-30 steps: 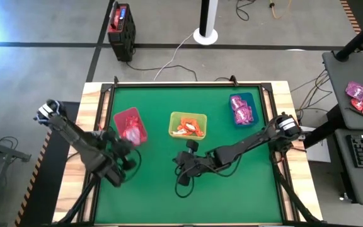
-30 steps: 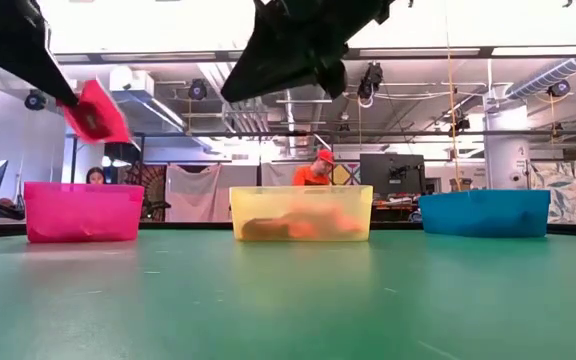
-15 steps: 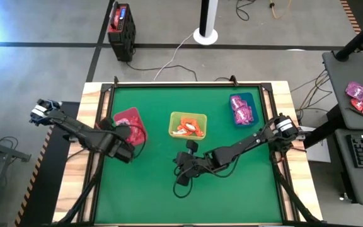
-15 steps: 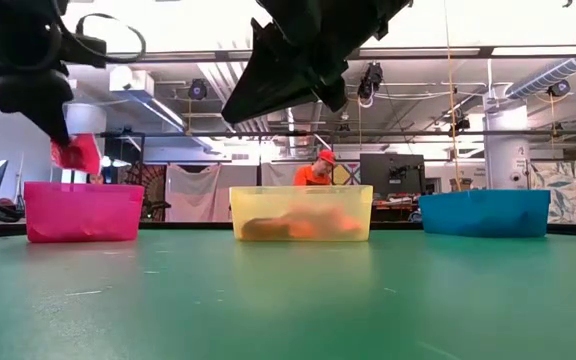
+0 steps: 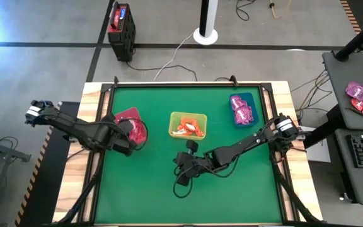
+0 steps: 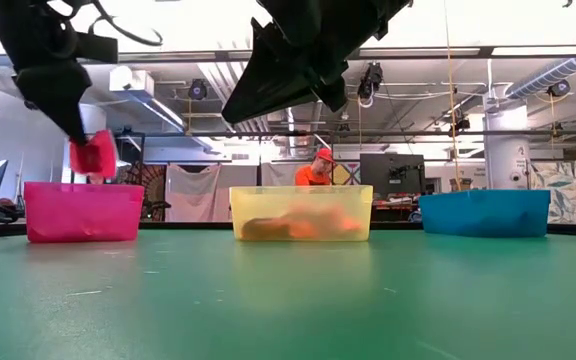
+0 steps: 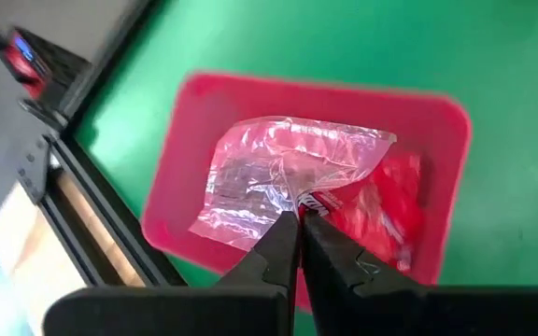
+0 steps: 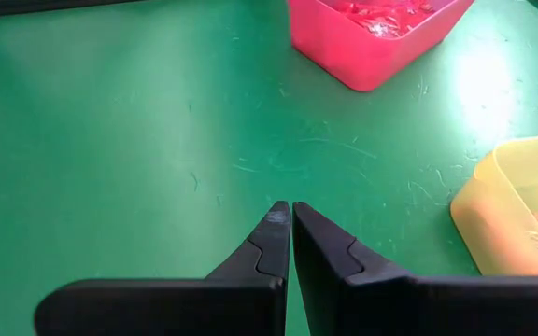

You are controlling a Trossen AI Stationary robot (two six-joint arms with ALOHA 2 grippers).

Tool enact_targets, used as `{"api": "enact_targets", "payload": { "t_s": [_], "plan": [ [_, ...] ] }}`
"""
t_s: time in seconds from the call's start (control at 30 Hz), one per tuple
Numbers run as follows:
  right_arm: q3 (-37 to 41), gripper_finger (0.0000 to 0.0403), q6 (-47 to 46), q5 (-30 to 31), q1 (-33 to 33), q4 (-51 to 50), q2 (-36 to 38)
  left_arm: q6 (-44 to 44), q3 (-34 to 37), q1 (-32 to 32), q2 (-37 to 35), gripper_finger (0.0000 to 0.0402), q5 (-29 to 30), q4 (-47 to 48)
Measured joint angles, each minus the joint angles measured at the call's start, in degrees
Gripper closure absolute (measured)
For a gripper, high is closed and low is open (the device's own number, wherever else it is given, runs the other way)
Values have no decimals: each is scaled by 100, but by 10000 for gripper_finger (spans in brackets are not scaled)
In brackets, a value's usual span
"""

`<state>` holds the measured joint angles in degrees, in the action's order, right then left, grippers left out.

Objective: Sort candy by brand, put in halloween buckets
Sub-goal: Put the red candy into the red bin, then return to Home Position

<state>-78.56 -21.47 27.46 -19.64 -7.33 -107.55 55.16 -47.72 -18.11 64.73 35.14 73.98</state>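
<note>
Red bin is your drop target: left gripper hangs right over it, pinched tight on a pink packet. Next, spread the fingers and release. Right gripper idles closed and empty, in front of the yellow-green bin.

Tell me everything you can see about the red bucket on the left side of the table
The red bucket is a small, shallow rectangular bin of crimson plastic with rounded corners, slightly see-through. It sits upright on the green mat, left of the yellow-green bucket. Inside lie shiny reddish-pink candy packets. The left gripper hangs above it, shut on a crinkly pink packet held over the opening. From table height that packet seems clear of the rim.
</note>
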Motion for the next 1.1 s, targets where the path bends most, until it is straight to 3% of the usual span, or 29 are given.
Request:
{"api": "enact_targets", "payload": {
  "t_s": [0.3,0.53,0.77,0.87,0.93,1.03,1.1],
  "plan": [
    [0,394,2,0,0,-39,0,113,0,22,56,395,157,-46],
    [0,394,41,0,-3,-125,0,106,0,22,165,332,181,-44],
    [74,394,763,278,-135,-93,50,144,-35,-206,126,290,100,-317],
    [266,394,974,411,-184,55,170,-136,-35,-750,102,287,648,-1241],
    [523,394,1025,411,-190,307,313,-787,-22,-1323,92,286,1188,-2382],
    [983,394,1337,419,-259,1034,542,-2513,133,-2228,92,286,1831,-4465],
    [1307,394,1577,422,-328,1577,750,-3926,335,-2703,89,286,1948,-6062]
  ]
}}
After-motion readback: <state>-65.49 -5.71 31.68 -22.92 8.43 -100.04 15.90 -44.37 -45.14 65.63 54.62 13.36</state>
